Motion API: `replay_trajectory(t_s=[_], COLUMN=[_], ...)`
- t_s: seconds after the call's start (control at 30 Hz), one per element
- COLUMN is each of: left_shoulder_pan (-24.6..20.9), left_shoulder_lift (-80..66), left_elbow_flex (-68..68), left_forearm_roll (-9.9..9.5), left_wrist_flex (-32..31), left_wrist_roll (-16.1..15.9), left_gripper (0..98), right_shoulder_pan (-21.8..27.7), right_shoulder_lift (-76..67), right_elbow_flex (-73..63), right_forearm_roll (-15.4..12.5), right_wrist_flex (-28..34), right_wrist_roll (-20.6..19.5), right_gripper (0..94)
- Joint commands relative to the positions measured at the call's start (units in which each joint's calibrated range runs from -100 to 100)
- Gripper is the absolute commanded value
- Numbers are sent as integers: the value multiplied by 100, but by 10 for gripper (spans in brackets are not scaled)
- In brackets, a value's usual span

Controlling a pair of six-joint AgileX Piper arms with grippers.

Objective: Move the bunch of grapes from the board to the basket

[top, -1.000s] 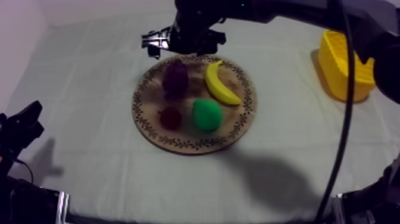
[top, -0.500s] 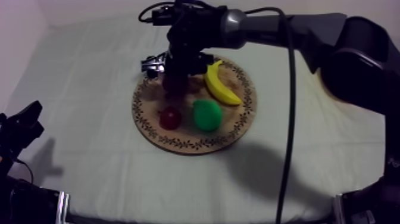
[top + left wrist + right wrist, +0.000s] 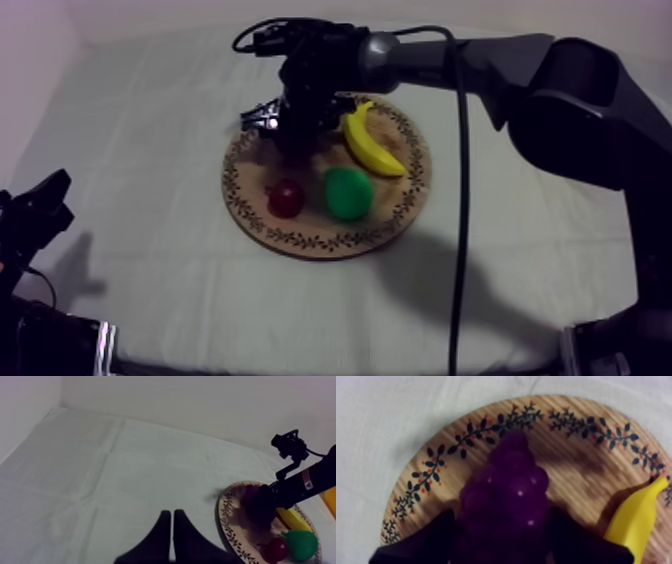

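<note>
The purple bunch of grapes (image 3: 508, 483) lies on the round wooden board (image 3: 576, 461), near its far rim. My right gripper (image 3: 503, 516) is down over it, open, with one black finger (image 3: 431, 541) close against each side of the bunch. From the top view the right gripper (image 3: 295, 125) covers most of the grapes on the board (image 3: 320, 243). My left gripper (image 3: 172, 512) is shut on nothing and hangs over bare cloth left of the board; it sits low at the left (image 3: 35, 215).
On the board also lie a banana (image 3: 368, 140), a green pear (image 3: 348, 193) and a small red fruit (image 3: 286, 198). My right arm (image 3: 520, 70) spans the table's far right. A yellow edge (image 3: 330, 501) shows past the board.
My right gripper moved from behind the board's far rim down onto the grapes. The arm swung over the far right and now covers the yellow basket. The left arm stayed still.
</note>
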Motion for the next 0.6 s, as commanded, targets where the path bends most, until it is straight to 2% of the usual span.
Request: replay_trajectory(t_s=[0.0,0.3,0.57], left_shoulder_pan=[-1,-1,-1], left_shoulder_lift=[0,0,0], left_elbow_flex=[-4,-4,-4], left_forearm_roll=[1,1,1], left_wrist_flex=[-3,-3,-3], left_wrist_roll=[0,0,0], left_gripper=[1,1,1], right_shoulder_pan=[21,241,647], right_shoulder_lift=[-88,-1212,-2740], right_elbow_flex=[74,972,1973], right_forearm_roll=[43,152,166], right_wrist_flex=[-67,-233,-472], right_wrist_roll=[-1,173,601], right_gripper=[421,404,427])
